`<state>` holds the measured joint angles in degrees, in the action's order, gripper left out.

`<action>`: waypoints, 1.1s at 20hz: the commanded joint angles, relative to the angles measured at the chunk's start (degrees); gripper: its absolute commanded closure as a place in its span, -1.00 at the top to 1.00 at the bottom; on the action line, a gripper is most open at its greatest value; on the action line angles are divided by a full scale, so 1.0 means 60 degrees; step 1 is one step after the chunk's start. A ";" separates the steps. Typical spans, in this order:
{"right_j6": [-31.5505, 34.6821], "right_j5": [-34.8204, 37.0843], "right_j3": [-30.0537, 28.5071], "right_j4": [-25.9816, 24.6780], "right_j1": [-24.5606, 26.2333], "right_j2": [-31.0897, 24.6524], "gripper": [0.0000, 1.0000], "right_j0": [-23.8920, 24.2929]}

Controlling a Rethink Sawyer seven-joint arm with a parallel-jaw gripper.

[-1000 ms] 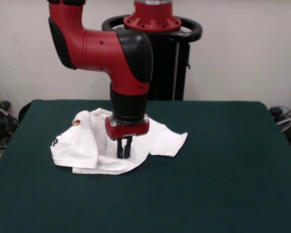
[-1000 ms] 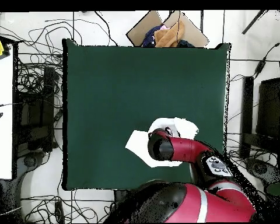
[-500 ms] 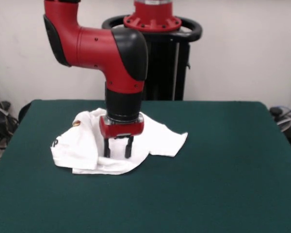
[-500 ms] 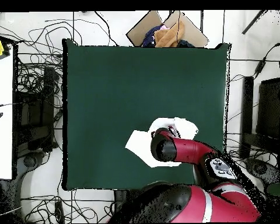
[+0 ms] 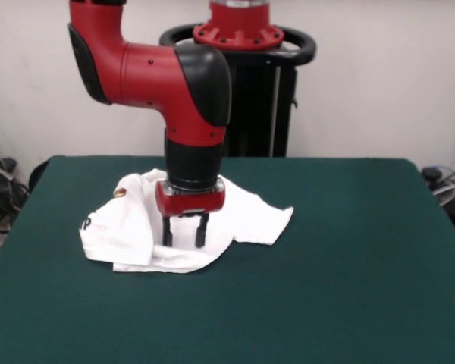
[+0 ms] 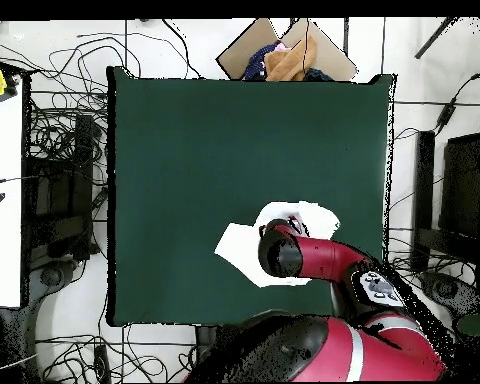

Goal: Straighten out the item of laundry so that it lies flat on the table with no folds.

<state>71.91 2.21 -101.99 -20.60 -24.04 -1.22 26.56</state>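
The white T-shirt lies bunched and folded on the green table.

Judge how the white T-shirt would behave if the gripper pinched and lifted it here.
The T-shirt lies rumpled with overlapping folds, so it is probably limp and would drape from the open gripper rather than hold shape. It looks thin and light. Pushed across the felt-like table, it would likely bunch up, not slide.

red arm bent downward, end effector vertical, fingers apart
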 commanded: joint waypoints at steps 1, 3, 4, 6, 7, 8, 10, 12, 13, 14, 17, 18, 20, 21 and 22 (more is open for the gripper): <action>0.1994 -0.0042 0.0673 0.0664 0.1630 -0.0924 -1.00 -0.0717; 0.2116 0.0032 0.0506 0.0798 0.1499 -0.0945 -1.00 -0.0751; 0.2178 0.0069 0.0422 0.0865 0.1434 -0.0955 -1.00 -0.0768; 0.2300 0.0206 0.0181 0.1026 0.1198 -0.0953 -1.00 -0.0826; 0.2329 0.0124 0.0002 0.1017 0.1011 -0.0968 -1.00 -0.0852; 0.2345 0.0120 -0.0144 0.1029 0.0821 -0.0963 -1.00 -0.0926; 0.2383 0.0297 -0.0477 0.1126 0.0477 -0.1106 -1.00 -0.0960; 0.2556 0.0452 -0.0835 0.1331 0.0156 -0.1141 -1.00 -0.1082; 0.2640 0.0496 -0.0997 0.1441 0.0009 -0.1131 -1.00 -0.1142; 0.2724 0.0540 -0.1159 0.1552 -0.0137 -0.1121 -1.00 -0.1201; 0.2661 0.0869 -0.1617 0.1807 -0.0612 -0.1215 -1.00 -0.1158; 0.2585 0.1097 -0.1780 0.1899 -0.0849 -0.1239 -1.00 -0.1131; 0.2445 0.1611 -0.2137 0.2092 -0.1465 -0.1221 -1.00 -0.1121; 0.2406 0.1787 -0.2342 0.2180 -0.1780 -0.1216 -1.00 -0.1096; 0.2367 0.1962 -0.2548 0.2268 -0.2096 -0.1210 -1.00 -0.1071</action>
<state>71.91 3.99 -110.39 -12.36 -29.25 -1.97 21.29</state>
